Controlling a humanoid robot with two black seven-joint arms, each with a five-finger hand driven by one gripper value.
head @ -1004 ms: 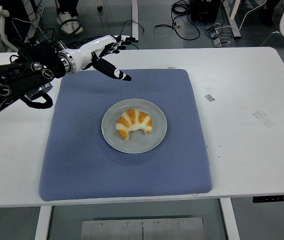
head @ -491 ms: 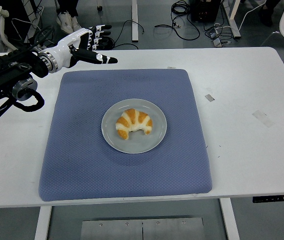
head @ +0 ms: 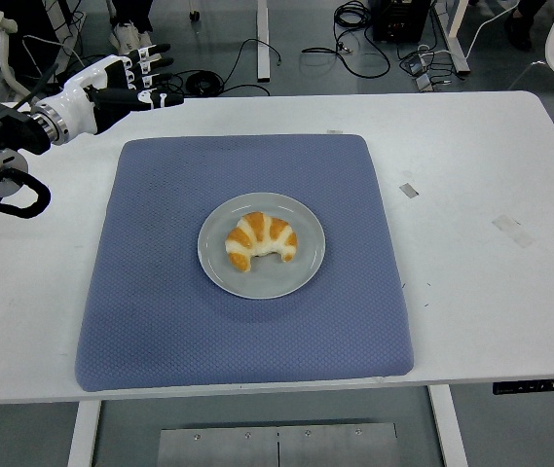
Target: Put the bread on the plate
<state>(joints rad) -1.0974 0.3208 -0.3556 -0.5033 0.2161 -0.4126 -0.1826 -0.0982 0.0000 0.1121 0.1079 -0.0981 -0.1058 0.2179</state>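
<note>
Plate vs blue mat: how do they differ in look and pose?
The plate is round and smooth grey; the blue mat is roughly square with a woven texture. The plate is far smaller and lies on the mat's middle, while the mat lies directly on the white table. The plate carries the bread; the rest of the mat is bare. Both lie flat.

one head cam, high, looking down over table (head: 471,175)
</note>
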